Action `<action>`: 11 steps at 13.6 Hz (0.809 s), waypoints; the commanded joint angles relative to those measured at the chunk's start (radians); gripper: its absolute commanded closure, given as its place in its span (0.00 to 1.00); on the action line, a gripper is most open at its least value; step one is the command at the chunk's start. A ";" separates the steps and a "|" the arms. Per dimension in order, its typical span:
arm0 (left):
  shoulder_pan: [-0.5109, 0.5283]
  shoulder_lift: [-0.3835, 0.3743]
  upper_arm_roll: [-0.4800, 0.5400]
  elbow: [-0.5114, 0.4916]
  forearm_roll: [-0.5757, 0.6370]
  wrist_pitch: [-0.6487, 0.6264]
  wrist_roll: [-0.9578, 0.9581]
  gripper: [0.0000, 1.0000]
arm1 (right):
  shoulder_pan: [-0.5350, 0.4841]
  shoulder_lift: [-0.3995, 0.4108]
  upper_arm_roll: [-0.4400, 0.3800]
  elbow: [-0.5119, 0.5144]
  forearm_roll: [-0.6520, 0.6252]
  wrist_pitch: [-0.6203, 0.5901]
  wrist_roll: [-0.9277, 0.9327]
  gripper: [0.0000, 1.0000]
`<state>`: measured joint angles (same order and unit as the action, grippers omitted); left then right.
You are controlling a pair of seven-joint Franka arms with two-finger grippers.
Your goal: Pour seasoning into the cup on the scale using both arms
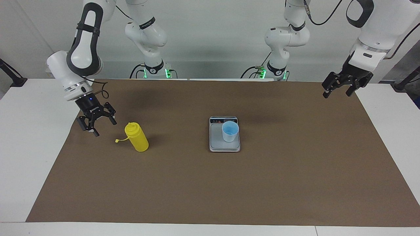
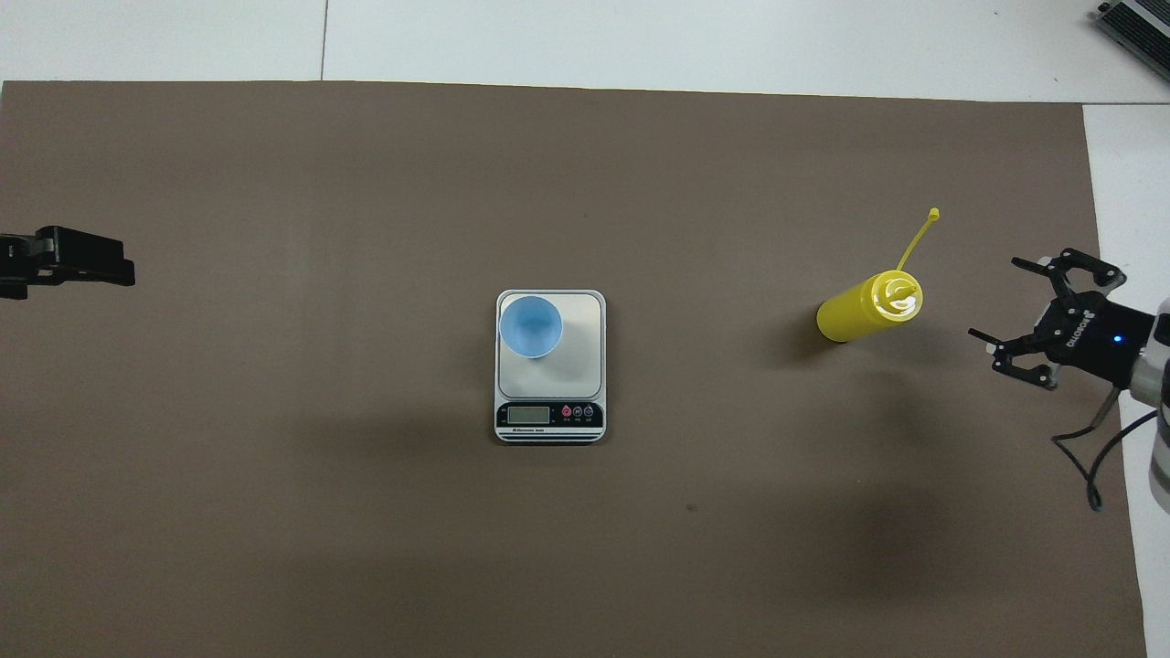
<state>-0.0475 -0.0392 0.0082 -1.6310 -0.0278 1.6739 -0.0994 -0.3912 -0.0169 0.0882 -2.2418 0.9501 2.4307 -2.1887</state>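
Note:
The yellow seasoning bottle stands upright on the brown mat toward the right arm's end, its cap strap hanging open; it also shows in the overhead view. My right gripper is open, low beside the bottle on the side toward the table's end, not touching it; it also shows in the overhead view. The light-blue cup stands upright on the scale at mid-table, on the plate's corner toward the left arm's end; both show from overhead, the cup and the scale. My left gripper is open, raised over the mat's edge at its own end.
A brown mat covers most of the white table. The scale's display strip faces the robots. Both arm bases stand at the robots' edge of the table.

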 commanded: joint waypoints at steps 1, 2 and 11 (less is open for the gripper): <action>-0.009 -0.022 0.007 -0.026 -0.004 0.001 0.000 0.00 | -0.002 -0.046 0.008 0.033 -0.132 -0.029 0.181 0.00; -0.009 -0.022 0.007 -0.026 -0.004 0.003 0.000 0.00 | 0.011 -0.055 0.010 0.034 -0.169 -0.029 0.279 0.00; -0.009 -0.022 0.007 -0.026 -0.004 0.001 0.000 0.00 | 0.181 -0.006 0.021 0.406 -0.789 -0.402 1.307 0.00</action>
<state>-0.0475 -0.0392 0.0075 -1.6317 -0.0278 1.6738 -0.0994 -0.2317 -0.0757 0.1051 -1.9673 0.2300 2.1633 -1.0339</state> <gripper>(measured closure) 0.000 0.000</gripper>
